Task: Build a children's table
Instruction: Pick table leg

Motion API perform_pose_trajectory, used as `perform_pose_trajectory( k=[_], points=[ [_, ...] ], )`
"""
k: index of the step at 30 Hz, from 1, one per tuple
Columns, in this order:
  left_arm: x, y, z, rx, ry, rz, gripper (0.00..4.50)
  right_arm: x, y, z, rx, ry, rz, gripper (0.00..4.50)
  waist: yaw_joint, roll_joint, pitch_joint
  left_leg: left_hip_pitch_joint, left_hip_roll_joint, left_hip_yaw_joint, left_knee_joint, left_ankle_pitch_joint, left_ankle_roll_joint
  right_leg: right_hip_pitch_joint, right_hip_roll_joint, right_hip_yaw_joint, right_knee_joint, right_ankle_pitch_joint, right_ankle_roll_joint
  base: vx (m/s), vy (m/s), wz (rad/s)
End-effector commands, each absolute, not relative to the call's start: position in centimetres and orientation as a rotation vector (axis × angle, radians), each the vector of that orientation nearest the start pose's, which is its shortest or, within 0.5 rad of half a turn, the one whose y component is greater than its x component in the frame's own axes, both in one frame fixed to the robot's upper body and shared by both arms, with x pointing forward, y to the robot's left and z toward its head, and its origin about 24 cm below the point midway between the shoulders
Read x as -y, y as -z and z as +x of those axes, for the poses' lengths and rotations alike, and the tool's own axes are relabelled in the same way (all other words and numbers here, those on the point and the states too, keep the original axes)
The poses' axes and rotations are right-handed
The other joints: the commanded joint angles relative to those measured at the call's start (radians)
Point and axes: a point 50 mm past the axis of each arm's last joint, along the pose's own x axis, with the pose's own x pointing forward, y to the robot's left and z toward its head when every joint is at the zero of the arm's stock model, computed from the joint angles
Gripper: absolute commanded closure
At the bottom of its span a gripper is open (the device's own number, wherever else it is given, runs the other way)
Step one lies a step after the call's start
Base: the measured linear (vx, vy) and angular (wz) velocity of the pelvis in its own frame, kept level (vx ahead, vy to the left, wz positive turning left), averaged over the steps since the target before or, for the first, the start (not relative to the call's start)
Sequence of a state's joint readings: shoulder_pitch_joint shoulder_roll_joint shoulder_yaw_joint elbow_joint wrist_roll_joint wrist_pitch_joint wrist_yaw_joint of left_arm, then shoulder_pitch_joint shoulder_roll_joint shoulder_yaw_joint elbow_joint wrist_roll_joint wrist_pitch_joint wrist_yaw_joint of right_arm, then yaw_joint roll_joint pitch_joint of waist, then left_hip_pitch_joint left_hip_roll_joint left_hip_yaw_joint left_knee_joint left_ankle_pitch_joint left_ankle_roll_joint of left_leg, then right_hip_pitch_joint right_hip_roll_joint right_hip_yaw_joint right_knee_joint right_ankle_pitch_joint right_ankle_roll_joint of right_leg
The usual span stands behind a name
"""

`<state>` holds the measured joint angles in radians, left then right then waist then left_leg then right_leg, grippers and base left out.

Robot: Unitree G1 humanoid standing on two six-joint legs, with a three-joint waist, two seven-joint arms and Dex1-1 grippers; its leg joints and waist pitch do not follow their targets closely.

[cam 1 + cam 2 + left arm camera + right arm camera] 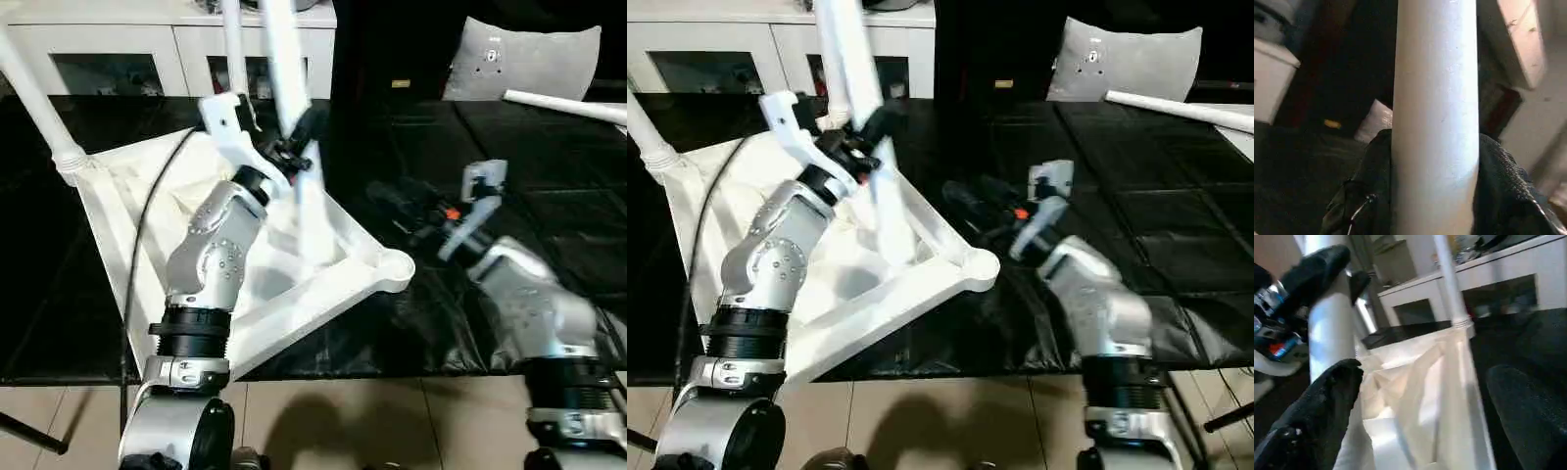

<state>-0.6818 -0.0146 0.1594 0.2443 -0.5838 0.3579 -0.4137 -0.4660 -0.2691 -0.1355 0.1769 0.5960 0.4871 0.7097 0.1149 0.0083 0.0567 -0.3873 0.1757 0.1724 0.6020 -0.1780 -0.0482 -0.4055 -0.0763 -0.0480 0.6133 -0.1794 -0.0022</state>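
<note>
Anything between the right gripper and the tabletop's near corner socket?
Only bare black work surface lies between the right gripper and the corner socket, seen in the left eye view.

The held leg runs off the top edge.

A large work surface under a black, wrinkled cover spans the middle of the scene; beyond it on the far left stands a white cabinet with dark glass-fronted doors; a grey cushion sits on the far right; the near floor is pale tile with dark grout lines, shadowed in patches
</note>
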Motion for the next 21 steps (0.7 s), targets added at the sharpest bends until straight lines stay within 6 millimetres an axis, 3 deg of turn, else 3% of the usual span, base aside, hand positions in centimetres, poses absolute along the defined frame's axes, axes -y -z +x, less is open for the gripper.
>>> perform_pose_trajectory(
  k=[1, 13, 21],
  points=[
    [-8.5, -18.2, 34.6, 0.192, 0.758, -0.592, 2.68, 16.0, -12.8, 32.0, -0.026, -0.845, 0.407, 0.00, 0.005, -0.002, -0.076, 0.016, 0.041, -0.012, -0.064, -0.140, 0.040, 0.057, -0.060, 0.033, -0.063, -0.098, -0.237, 0.000, 0.000, 0.00],
    [-7.4, -18.9, 32.9, 0.191, 0.975, -0.626, 2.68, 15.1, -13.5, 31.2, -0.073, -1.054, 0.429, 0.00, 0.013, -0.007, -0.074, 0.015, 0.044, -0.012, -0.065, -0.135, 0.035, 0.058, -0.064, 0.033, -0.065, -0.138, -0.223, 0.000, 0.000, 0.00],
    [-6.3, -19.4, 30.9, 0.243, 1.179, -0.540, 2.68, 14.7, -13.5, 29.7, -0.101, -1.249, 0.307, 0.00, 0.017, -0.006, -0.071, 0.015, 0.046, -0.011, -0.067, -0.155, 0.035, 0.056, -0.063, 0.035, -0.071, -0.178, -0.207, 0.000, 0.000, 0.00]
  ],
)
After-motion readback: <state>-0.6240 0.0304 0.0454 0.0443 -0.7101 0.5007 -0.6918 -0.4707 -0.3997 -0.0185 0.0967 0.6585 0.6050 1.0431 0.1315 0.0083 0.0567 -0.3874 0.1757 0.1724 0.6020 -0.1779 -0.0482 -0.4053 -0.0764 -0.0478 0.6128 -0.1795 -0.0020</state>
